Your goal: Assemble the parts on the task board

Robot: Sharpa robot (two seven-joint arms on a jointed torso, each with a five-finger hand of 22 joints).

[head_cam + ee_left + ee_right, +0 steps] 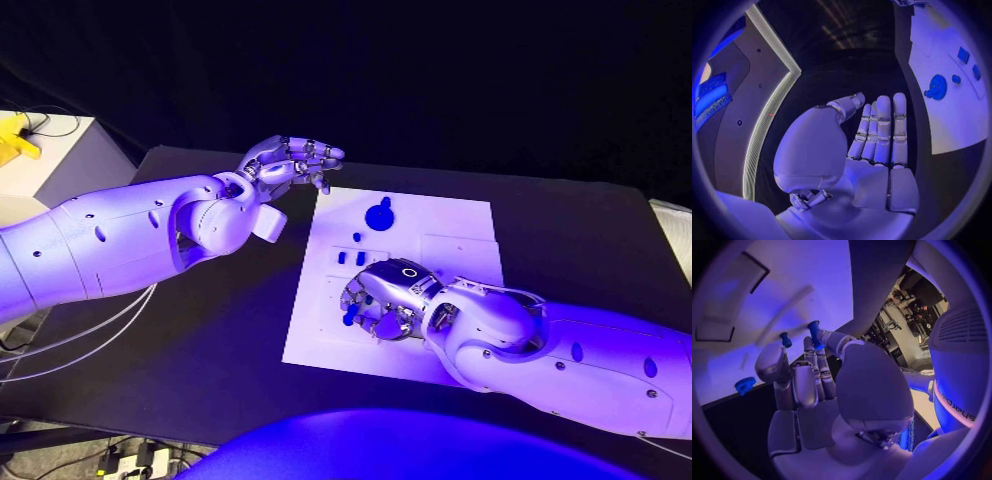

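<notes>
The white task board [447, 240] lies in the middle of the black table. On its far part sit a large round blue part [379, 215], a small blue stud [356, 237] and two small blue blocks [352, 258]. My right hand [387, 300] is low over the board's near left part and pinches a slim blue peg [814, 333] at its fingertips; the peg [351, 315] points down at the board. My left hand [289, 160] hovers off the board's far left corner, fingers straight and side by side [882, 132], holding nothing. The round part [937, 86] lies beyond that palm.
A white box [58, 160] with a yellow object [15, 135] stands off the table's far left. Cables [72, 340] hang at the table's left edge. Another small blue peg [785, 339] and a blue toothed part [744, 385] are near my right hand.
</notes>
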